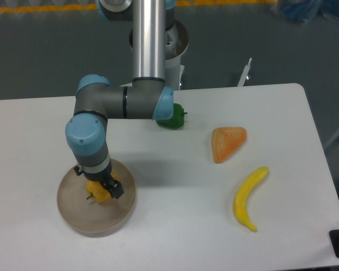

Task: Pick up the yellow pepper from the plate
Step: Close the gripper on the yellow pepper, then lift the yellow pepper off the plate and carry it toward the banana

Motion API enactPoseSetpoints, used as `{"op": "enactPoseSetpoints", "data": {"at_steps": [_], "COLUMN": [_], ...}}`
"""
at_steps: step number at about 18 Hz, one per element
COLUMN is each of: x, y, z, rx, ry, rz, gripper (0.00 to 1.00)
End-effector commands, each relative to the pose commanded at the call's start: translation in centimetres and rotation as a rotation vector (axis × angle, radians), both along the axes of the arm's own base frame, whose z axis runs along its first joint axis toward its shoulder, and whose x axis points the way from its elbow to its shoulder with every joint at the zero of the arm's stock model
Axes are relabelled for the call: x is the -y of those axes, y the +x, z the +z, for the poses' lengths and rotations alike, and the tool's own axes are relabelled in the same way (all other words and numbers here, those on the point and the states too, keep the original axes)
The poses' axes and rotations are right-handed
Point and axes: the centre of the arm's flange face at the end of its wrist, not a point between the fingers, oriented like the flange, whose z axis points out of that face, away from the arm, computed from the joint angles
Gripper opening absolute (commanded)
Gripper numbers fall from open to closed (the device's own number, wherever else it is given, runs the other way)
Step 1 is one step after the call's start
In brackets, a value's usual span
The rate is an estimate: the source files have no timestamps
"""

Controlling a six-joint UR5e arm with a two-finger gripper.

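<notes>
The black two-finger gripper [101, 187] sits over the small yellow-orange bell pepper [97, 193] on the round beige plate [121, 212], its fingers seemingly straddling it.

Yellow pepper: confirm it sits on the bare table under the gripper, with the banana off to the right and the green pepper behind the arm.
Not quite. The camera view shows the yellow pepper lying on the plate, not on the bare table. The rest holds: the gripper is down over it, the banana lies off to the right, and the green pepper sits behind the arm.
</notes>
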Motion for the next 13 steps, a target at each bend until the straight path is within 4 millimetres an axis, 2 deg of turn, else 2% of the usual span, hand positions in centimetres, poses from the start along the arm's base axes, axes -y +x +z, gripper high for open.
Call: {"op": "enactPoseSetpoints", "data": {"at_steps": [1,2,4,6,7,10,13], "x": [-0.1,-0.3,-0.2,-0.2,-0.3,-0.6,-0.2], "y": [0.0,-0.2,-0.2,-0.2,-0.3,-1.2,-6.0], "z": [-0.1,-0.2,0.2,1.0,1.9,4.7,9.1], "rx": [-0.006,-0.011,-0.012,-0.015,-0.02,-0.027,-0.04], "ry": [0.015,0.023,0.031,0.041,0.056,0.097,0.164], "rz": [-0.006,-0.006,-0.005,0.003,-0.001,0.006,0.076], "gripper": [0.98,0.84,0.4,0.07,0.0,0.0,0.0]}}
